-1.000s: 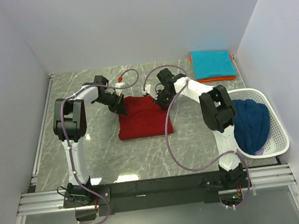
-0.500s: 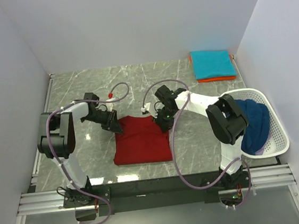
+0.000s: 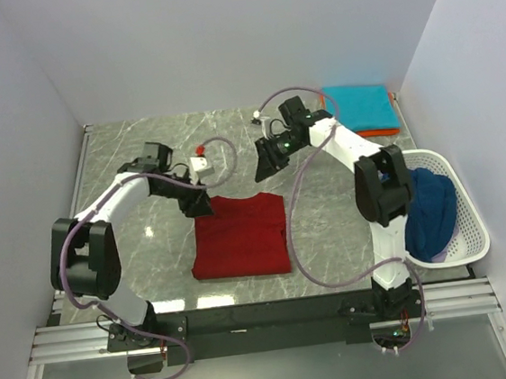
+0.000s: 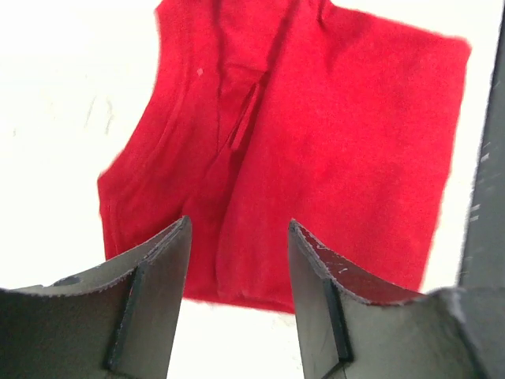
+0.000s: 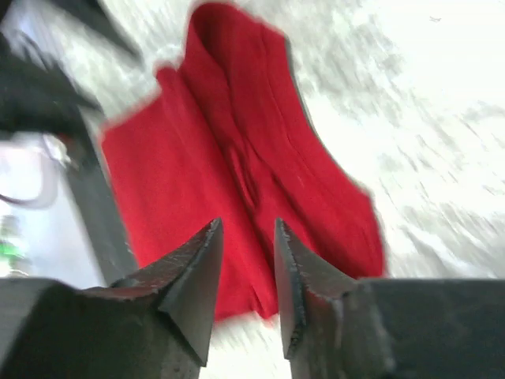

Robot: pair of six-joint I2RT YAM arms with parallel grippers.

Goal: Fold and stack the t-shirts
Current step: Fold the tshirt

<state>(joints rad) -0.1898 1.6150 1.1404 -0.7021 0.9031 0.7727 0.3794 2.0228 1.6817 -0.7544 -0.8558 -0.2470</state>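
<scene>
A dark red t-shirt point(image 3: 240, 236) lies folded into a rectangle on the marble table, near the front middle; it also fills the left wrist view point(image 4: 316, 142) and the right wrist view point(image 5: 229, 174). My left gripper point(image 3: 199, 208) hovers just off the shirt's far left corner, open and empty point(image 4: 237, 260). My right gripper point(image 3: 261, 172) hangs above the table beyond the shirt's far right corner, open with nothing between its fingers point(image 5: 246, 260). A folded teal t-shirt point(image 3: 358, 106) rests on an orange one point(image 3: 366, 131) at the back right. A navy blue t-shirt point(image 3: 425, 208) is bunched in the basket.
A white mesh basket point(image 3: 468, 212) stands at the right edge of the table. White walls close in the left, back and right sides. Pale purple cables loop from both arms over the table's middle.
Both grippers pulled the red shirt toward the front, then let go of it and opened. The right arm has lifted back and away; the left has lifted too.
</scene>
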